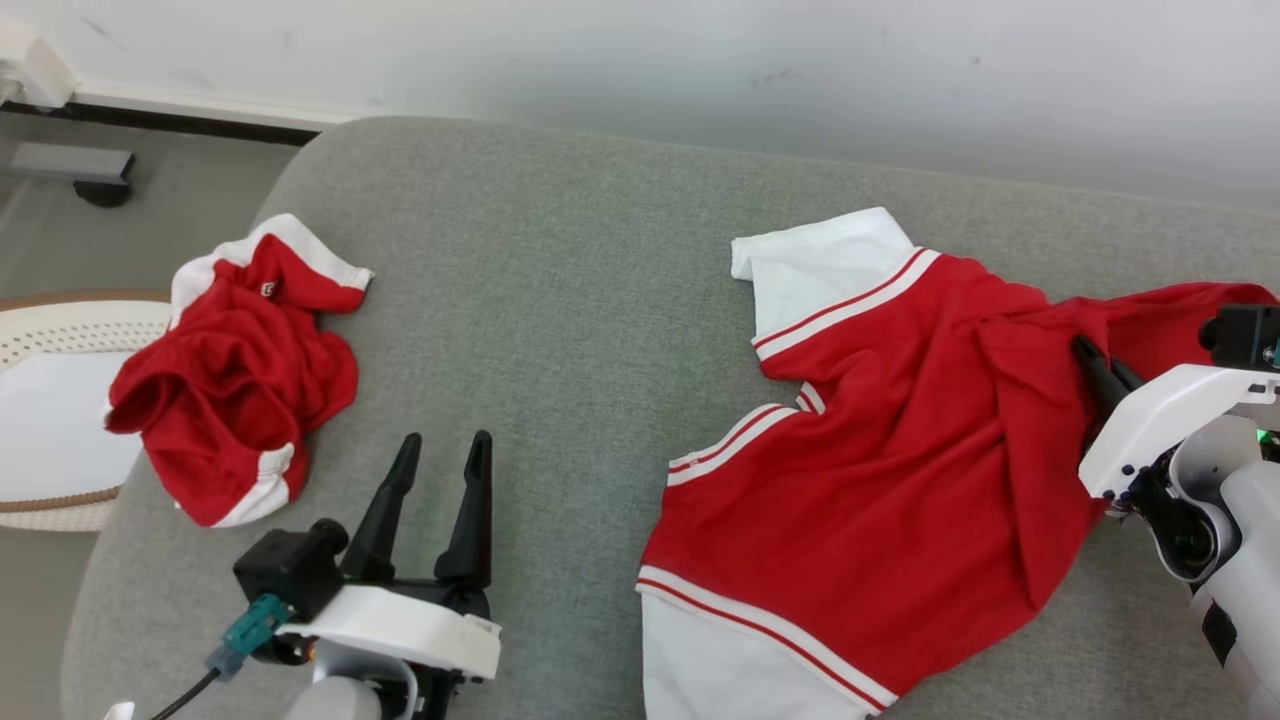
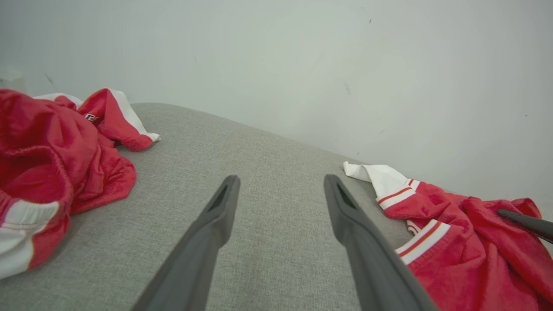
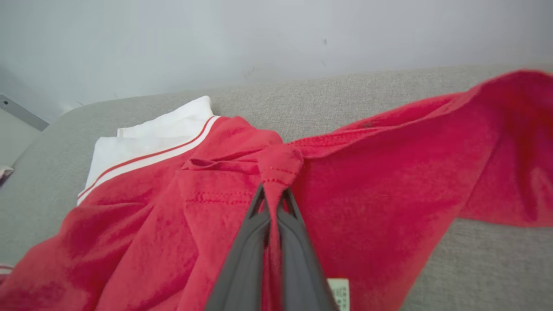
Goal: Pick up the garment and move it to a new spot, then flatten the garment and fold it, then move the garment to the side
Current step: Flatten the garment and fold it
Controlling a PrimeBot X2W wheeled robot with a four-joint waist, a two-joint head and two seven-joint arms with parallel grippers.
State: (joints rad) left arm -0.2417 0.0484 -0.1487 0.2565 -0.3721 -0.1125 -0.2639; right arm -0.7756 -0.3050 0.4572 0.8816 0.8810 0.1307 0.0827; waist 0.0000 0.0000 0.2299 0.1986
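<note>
The red shirt (image 1: 880, 470) with white sleeves lies spread, still rumpled, on the right half of the grey cushion (image 1: 560, 300), one white sleeve pointing toward the wall (image 1: 700, 60). The right gripper (image 3: 273, 199) has its jaws clamped on a bunched fold of the shirt's red cloth near its right side, and the fabric there rises into a ridge. The left gripper (image 1: 446, 445) hovers over bare cushion with its jaws wide apart, touching nothing. A second red and white garment (image 1: 235, 370) sits crumpled at the cushion's left edge, beside a white basket (image 1: 60, 330).
</note>
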